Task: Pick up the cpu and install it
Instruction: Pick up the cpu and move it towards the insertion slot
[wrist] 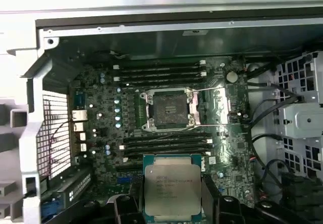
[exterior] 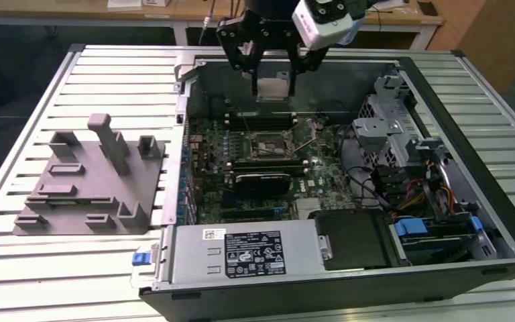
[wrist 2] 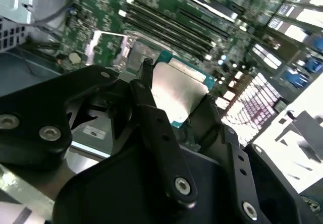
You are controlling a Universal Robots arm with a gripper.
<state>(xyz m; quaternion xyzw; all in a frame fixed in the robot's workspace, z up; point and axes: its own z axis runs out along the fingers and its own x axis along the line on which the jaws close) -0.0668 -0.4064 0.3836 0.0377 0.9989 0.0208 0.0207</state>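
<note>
Over the motherboard (wrist: 101, 128), the gripper (exterior: 272, 86) clenches the cpu (wrist: 172, 191) by its opposite edges; thin, stiff, light, it is probably fragile.

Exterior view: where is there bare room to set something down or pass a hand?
Bare slats lie on the table beyond the grey fixture and in front of it, beside the case. Inside, the open socket between the memory sticks is bare. Crowded: cables at the exterior view's right. The gripper holds the chip.
</note>
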